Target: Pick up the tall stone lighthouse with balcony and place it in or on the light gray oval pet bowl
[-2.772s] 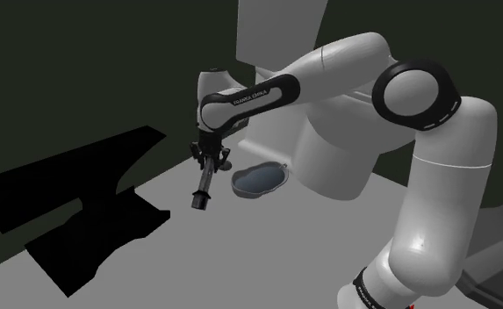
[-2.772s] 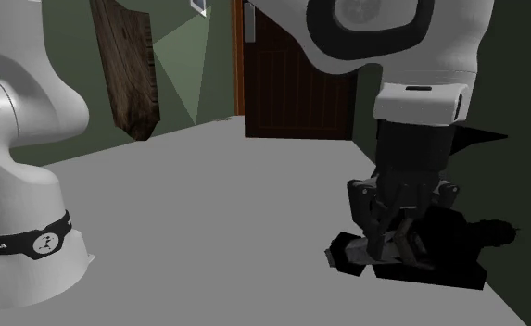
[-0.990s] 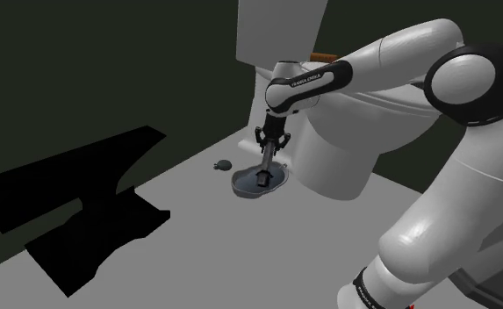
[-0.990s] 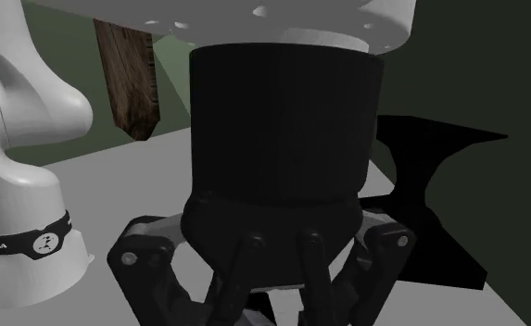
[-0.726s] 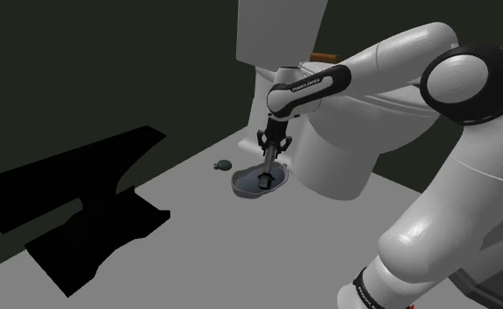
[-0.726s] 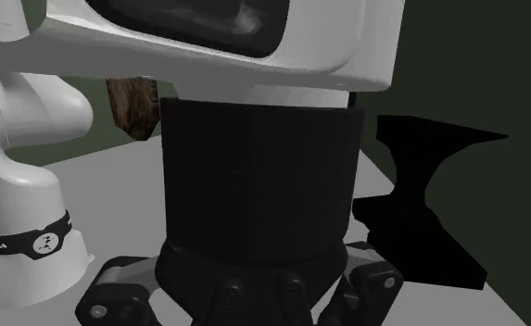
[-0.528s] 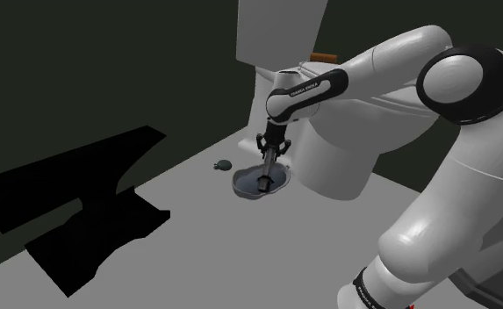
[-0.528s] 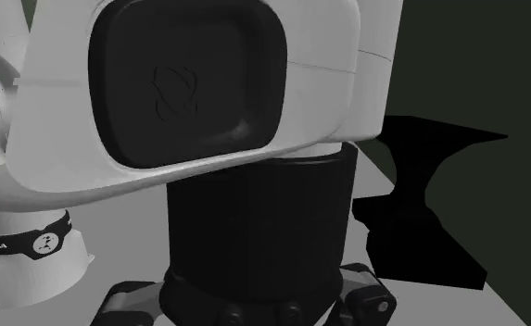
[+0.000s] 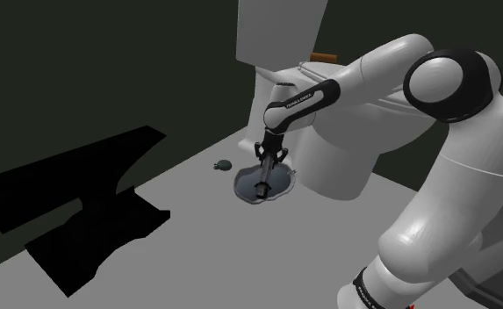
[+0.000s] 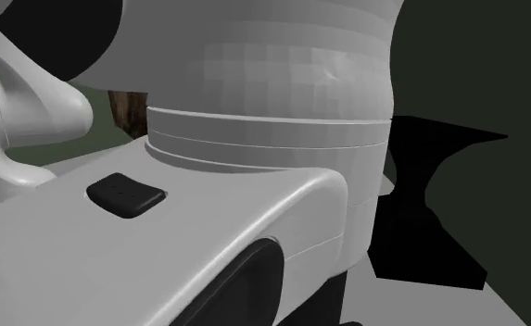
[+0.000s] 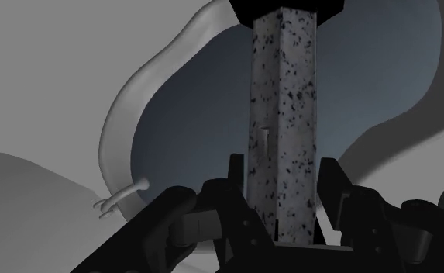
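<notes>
My gripper is shut on the lighthouse, a tall speckled grey stone column clasped between both black fingers. Its far end points down into the oval pet bowl, which has a light grey rim and a dark bluish inside. In the shoulder view the gripper hangs just over the bowl on the grey floor, and the lighthouse reaches down into it. I cannot tell whether the lighthouse touches the bowl's bottom.
A large white toilet stands right behind the bowl. A small dark object lies on the floor to the bowl's left in the shoulder view. Black areas lie further left. The arm's white links crowd the second exterior view.
The gripper carried the lighthouse from the shoulder view's left over to the bowl, then sank lower into it. The arm has swung in front of the second exterior camera.
</notes>
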Robot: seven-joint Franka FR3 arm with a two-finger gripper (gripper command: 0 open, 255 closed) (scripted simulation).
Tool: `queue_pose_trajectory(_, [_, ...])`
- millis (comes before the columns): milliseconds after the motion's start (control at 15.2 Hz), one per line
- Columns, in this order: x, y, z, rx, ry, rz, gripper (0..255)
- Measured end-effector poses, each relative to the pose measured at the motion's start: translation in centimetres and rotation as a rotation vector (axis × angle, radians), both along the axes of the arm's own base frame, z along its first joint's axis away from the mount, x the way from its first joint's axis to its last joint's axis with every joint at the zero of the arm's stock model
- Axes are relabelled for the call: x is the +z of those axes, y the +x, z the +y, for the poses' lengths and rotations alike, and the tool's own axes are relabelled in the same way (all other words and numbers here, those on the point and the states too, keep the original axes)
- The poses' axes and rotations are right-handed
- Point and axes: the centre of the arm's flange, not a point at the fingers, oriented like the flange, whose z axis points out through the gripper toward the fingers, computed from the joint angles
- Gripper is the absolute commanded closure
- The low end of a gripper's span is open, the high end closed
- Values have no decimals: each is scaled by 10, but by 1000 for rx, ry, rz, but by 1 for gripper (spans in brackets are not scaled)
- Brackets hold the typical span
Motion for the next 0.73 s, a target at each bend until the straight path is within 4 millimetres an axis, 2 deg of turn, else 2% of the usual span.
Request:
queue_pose_trajectory(330, [-3,1,0,0,0,-1,255])
queue_pose_trajectory(396, [-3,1,0,0,0,-1,0])
queue_pose_trajectory(726, [-3,1,0,0,0,-1,0])
